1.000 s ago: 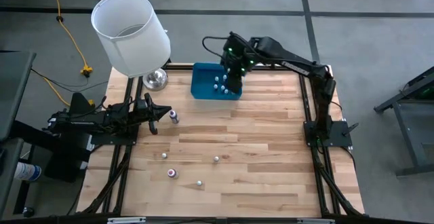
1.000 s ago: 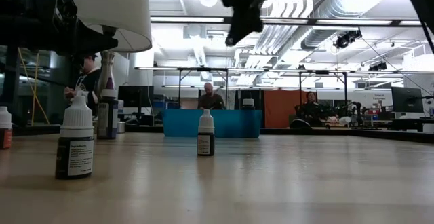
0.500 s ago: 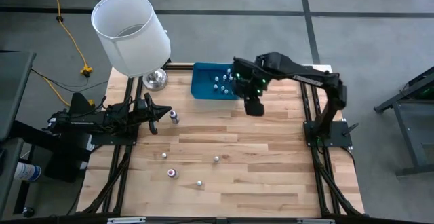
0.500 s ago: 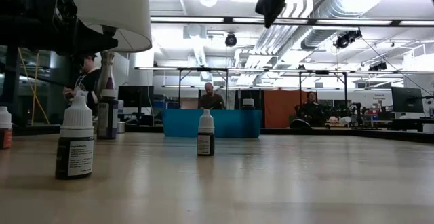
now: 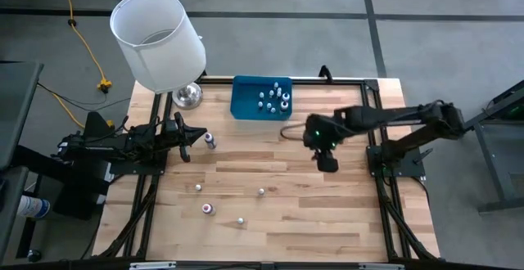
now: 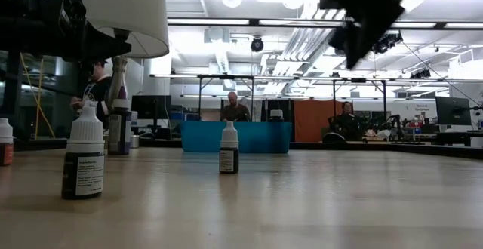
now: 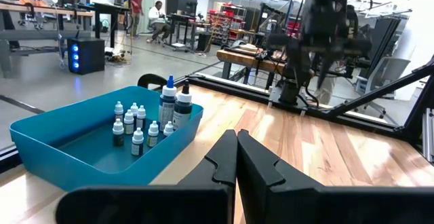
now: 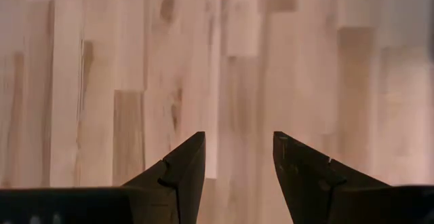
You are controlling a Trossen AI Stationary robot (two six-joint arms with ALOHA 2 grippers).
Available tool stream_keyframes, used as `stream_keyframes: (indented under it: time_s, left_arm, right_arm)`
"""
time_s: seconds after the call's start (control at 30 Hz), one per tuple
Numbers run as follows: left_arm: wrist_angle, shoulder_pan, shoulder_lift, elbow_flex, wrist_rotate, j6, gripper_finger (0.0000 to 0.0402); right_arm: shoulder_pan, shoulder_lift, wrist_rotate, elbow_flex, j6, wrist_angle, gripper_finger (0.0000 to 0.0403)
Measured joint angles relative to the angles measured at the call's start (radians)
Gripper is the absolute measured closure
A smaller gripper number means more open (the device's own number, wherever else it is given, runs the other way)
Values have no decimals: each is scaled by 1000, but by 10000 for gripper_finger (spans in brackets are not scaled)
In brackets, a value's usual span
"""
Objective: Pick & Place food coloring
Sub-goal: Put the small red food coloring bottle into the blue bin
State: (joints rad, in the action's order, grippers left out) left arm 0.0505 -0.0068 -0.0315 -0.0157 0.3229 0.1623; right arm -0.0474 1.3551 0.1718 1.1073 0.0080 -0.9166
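Observation:
Several food coloring bottles (image 5: 274, 99) stand upright in the blue bin (image 5: 244, 98) at the table's far middle. More stand loose on the wood: a purple one (image 5: 210, 140) by the left arm, others at the near left (image 5: 208, 209), (image 5: 261, 191). My left gripper (image 5: 190, 141) waits shut at the left edge, pointing level across the table. My right gripper (image 5: 327, 162) hangs open above bare wood right of centre, pointing steeply down, with nothing between its fingers (image 8: 183, 166).
A lamp with a white shade (image 5: 160, 41) and a shiny metal base (image 5: 187, 96) stands at the far left corner, next to the bin. In the low view, two bottles (image 6: 83, 155), (image 6: 229, 149) stand nearest the camera. People sit in the room behind.
My right gripper has swung from above the blue bin toward the table's right and near side and come down. It has stayed open and carries nothing. The bottles have not moved.

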Motion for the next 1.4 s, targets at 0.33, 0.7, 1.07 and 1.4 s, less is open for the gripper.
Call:
stream_keyframes:
  time_s: [0.33,0.7,1.07,1.4]
  left_arm:
    - [0,0,0,0,0,0,401]
    - [0,0,0,0,0,0,401]
    - [0,0,0,0,0,0,401]
    - [0,0,0,0,0,0,401]
  right_arm:
    - [149,-56,-8,-324,37,334,244]
    - [247,-46,-50,-423,35,594,245]
    - [319,-33,-121,-378,38,640,245]
    - [323,121,-140,-182,-5,535,246]
